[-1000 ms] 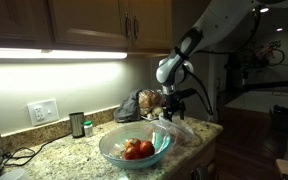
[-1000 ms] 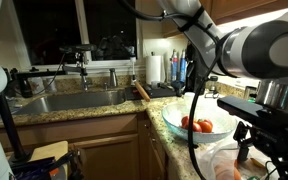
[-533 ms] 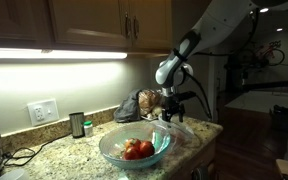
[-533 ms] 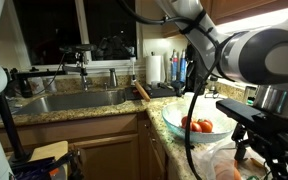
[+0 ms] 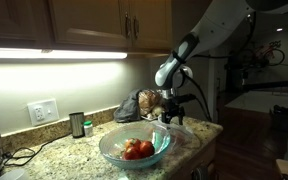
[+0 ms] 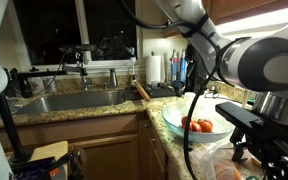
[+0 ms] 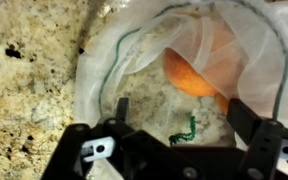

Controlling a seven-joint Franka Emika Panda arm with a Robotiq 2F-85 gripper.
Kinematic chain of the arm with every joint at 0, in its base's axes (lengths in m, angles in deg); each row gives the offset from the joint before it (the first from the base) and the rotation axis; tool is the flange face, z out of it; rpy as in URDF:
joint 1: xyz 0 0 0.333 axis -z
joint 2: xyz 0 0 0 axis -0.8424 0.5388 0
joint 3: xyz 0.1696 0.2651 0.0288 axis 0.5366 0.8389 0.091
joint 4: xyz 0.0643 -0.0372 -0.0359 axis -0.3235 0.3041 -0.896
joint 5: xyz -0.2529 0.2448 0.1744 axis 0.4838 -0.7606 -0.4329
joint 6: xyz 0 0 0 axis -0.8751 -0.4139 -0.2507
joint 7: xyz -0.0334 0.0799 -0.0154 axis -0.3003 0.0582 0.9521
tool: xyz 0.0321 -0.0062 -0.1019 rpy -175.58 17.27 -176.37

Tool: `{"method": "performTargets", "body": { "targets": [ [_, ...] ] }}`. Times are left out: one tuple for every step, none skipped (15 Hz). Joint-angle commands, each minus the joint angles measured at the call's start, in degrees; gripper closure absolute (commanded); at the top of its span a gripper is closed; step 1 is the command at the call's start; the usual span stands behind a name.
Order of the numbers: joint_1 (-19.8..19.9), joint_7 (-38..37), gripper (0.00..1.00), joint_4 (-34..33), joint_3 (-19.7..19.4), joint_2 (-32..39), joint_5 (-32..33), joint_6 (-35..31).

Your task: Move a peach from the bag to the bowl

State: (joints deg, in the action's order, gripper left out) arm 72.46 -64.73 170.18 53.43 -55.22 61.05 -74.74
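My gripper [image 7: 182,122] is open and empty, hanging just above the granite counter. Between and ahead of its fingers [image 7: 246,118] lies an orange peach [image 7: 192,70], partly veiled by translucent whitish plastic [image 7: 134,45]. In an exterior view the gripper [image 5: 172,116] hangs just right of the dark wrinkly bag [image 5: 132,105] and behind the clear bluish glass bowl [image 5: 112,152]. Dark red fruits [image 5: 137,149] lie in the bowl. The bowl [image 6: 174,122] and the gripper [image 6: 250,152] also show from the counter's end. An orange fruit [image 6: 227,172] lies below the gripper.
A small green twist tie [image 7: 182,130] lies on the plastic under the jaws. A dark can [image 5: 77,125] stands by the wall socket [image 5: 42,111]. The counter's edge [image 5: 209,135] is just right of the gripper. A sink [image 6: 79,100] lies beyond the bowl.
The gripper has crept slightly lower over the plastic sheet. Its jaws stay open and nothing else has moved.
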Motion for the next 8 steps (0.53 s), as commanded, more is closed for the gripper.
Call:
{"method": "performTargets", "body": {
  "targets": [
    [2.1,1.7,0.00,-1.4,1.4,0.6,-1.9,1.7],
    [2.3,1.8,0.00,-1.5,1.5,0.5,-2.2,2.1],
    [2.7,2.4,0.00,-1.8,1.7,0.5,-2.8,2.9],
    [2.9,2.6,0.00,-2.1,1.8,0.5,-3.2,3.4],
    [3.3,3.1,0.00,-2.5,2.0,0.5,-3.7,4.2],
    [3.5,3.4,0.00,-2.9,2.0,0.6,-4.1,4.8],
    [3.8,3.9,0.00,-3.3,2.1,0.6,-4.4,5.6],
    [3.9,4.2,0.00,-3.7,2.1,0.7,-4.7,6.3]
  ]
}}
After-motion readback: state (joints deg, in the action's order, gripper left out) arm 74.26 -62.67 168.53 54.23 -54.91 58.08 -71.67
